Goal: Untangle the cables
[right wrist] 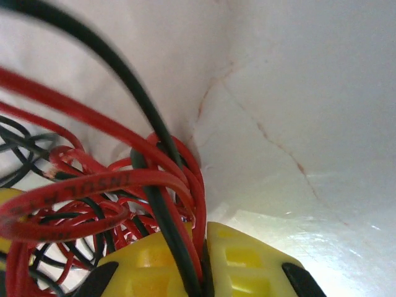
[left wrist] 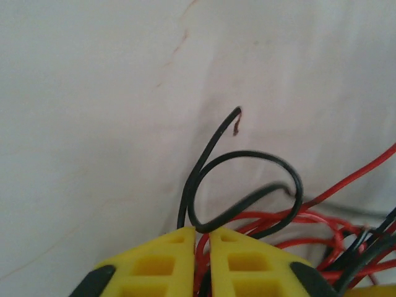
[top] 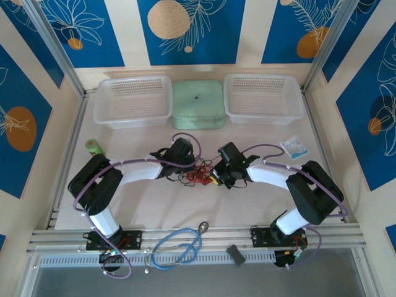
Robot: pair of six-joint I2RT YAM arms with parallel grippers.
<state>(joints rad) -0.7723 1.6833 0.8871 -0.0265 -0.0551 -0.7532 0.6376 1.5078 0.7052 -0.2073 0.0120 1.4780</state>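
The cables (top: 199,172) lie as a tangled knot of thin red and black wires on the white table, between my two grippers. My left gripper (top: 185,167) presses in from the left, and its yellow fingers (left wrist: 167,263) are shut on cables: a black loop (left wrist: 247,185) curls up out of the tips and a red strand runs down the slit. From the right, my right gripper (top: 215,174) meets the knot. Its yellow fingers (right wrist: 247,260) are shut on red and black cables (right wrist: 179,204) that pass between them.
Two clear plastic baskets (top: 133,101) (top: 263,98) flank a pale green lidded box (top: 198,104) at the back. A green roll (top: 93,146) sits at the left, a small packet (top: 295,147) at the right. A light-blue looped cable (top: 177,247) lies by the front rail.
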